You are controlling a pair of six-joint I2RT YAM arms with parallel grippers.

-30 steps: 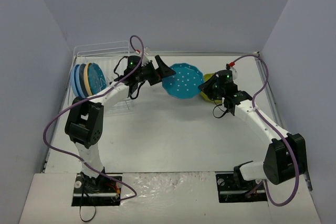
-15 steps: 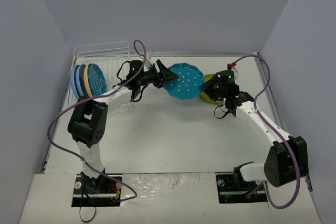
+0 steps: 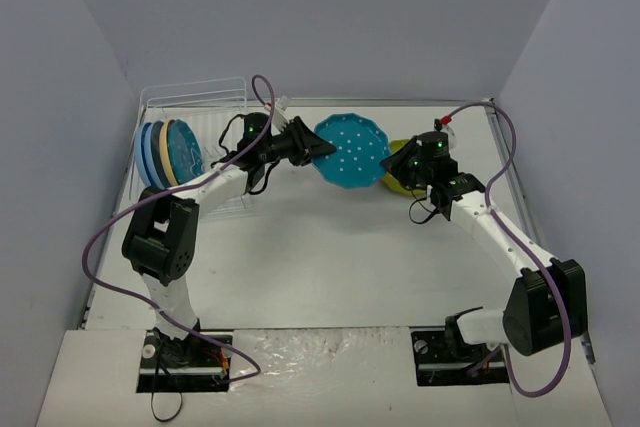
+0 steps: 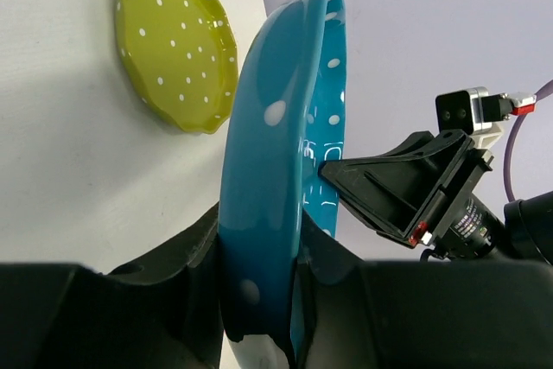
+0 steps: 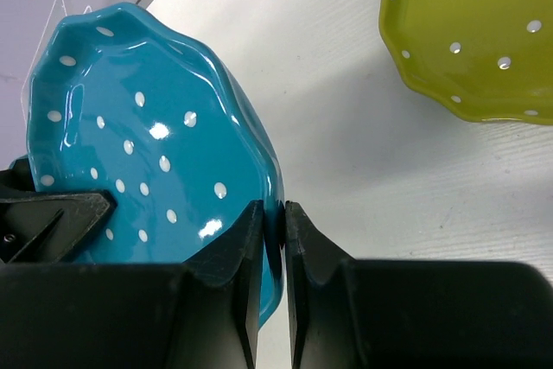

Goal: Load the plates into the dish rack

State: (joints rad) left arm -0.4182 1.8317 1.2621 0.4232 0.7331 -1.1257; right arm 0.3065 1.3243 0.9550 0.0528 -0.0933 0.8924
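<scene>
— Left pincer [image 3: 320,150] is gripping what?
— It is clamping the teal plate [image 3: 352,152] by its rim, upright above the counter [image 3: 330,247]. The right pincer [image 5: 274,213] is pinching the opposite edge, likely handing it over toward the rack [image 3: 195,89].
— What is the rack holding?
— Five plates [image 3: 168,152] are standing in it, and the lime plate [image 5: 471,32] is lying on the counter.
</scene>
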